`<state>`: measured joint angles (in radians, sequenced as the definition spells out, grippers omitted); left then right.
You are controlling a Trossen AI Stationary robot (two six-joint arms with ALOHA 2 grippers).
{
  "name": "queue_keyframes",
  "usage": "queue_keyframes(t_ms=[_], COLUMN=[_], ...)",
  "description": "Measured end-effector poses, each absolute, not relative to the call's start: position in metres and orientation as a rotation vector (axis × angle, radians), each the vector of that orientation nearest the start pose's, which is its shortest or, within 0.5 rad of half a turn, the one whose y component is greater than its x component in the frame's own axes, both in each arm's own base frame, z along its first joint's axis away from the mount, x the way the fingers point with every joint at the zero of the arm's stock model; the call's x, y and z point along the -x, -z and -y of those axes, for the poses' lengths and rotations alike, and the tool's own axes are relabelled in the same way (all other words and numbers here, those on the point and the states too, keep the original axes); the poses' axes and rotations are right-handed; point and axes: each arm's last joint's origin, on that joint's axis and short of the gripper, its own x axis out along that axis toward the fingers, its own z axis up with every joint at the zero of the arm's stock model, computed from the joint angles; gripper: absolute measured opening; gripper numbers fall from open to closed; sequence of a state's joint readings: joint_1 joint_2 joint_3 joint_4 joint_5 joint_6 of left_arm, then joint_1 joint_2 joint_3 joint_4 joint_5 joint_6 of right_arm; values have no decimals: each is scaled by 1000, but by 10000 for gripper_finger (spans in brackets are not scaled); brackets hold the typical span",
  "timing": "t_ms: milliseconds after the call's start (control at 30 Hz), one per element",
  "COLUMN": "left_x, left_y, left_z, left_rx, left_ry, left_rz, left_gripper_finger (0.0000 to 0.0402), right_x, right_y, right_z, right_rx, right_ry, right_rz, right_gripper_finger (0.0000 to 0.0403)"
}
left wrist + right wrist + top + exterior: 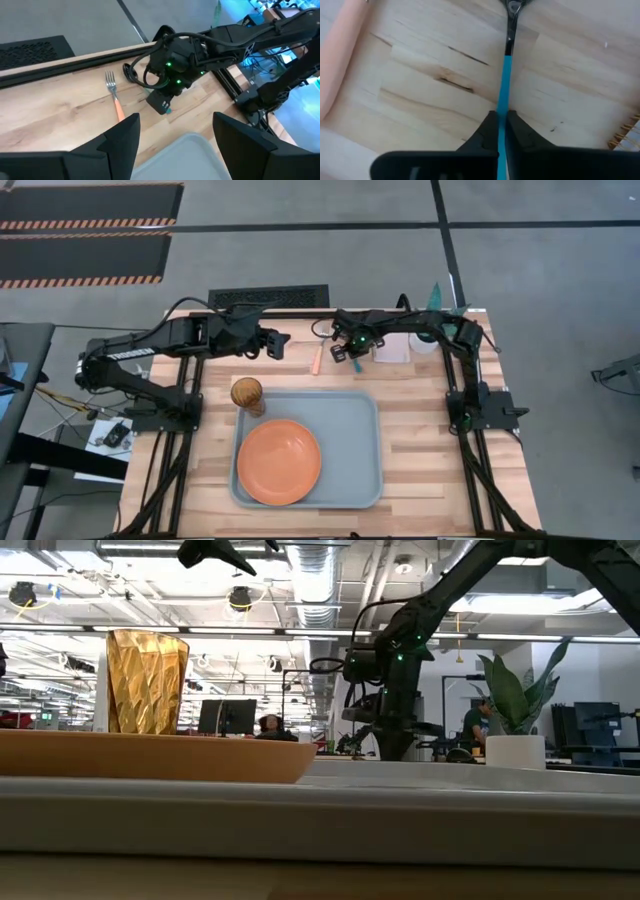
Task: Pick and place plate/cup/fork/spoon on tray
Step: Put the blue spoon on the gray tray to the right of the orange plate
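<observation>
The orange plate (279,462) lies in the grey-blue tray (355,480). The amber cup (247,394) stands at the tray's far left corner. The fork (318,360) with its orange handle lies flat on the table beyond the tray; it also shows in the left wrist view (114,97). My right gripper (350,353) is low over the table just right of the fork, shut on the teal-handled spoon (506,65). My left gripper (278,345) is open and empty, above the table left of the fork. My right gripper pinches the spoon's teal handle (504,107) between its two fingers, partway along it. The fingers come from above and the handle runs out between them toward the dark bowl (514,6). The spoon sits close over the wood; whether it is lifted, I cannot tell.
A small white dish (392,348) and a white pot with a green plant (515,752) stand at the far right, behind my right gripper. The tray has bare room right of the plate. People and desks show in the room beyond the table.
</observation>
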<state>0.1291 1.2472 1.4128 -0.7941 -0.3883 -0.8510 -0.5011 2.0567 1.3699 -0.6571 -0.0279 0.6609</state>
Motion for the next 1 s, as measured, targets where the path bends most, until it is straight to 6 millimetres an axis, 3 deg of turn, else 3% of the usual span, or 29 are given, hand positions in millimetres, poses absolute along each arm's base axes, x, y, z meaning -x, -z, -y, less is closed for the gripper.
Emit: queue_keyframes(t_ms=[133,333,600,833,1000], left_x=[-241,-241,-260,-272,-271], left_y=[-398,-393,-338,-296,-292], left_z=[-42,-43,-43,-46,-50], left_rx=[714,695,831,1000,930], left_ry=[-734,-748,-689,-582,-550], left_rz=[-379,-391,-341,-118,-163], left_gripper_finger=[236,236,236,232,200], right_x=[-343,-337,-323,-322,-326], right_y=[-145,-183,-220,-226,-226], right_z=[185,180,171,163,160], right_rx=[-891,-895,-873,-863,-805], right_ry=[820,785,778,765,759], right_rz=[-1133,-1039,-991,-1001,-999], right_gripper_finger=[15,6,3,2,15])
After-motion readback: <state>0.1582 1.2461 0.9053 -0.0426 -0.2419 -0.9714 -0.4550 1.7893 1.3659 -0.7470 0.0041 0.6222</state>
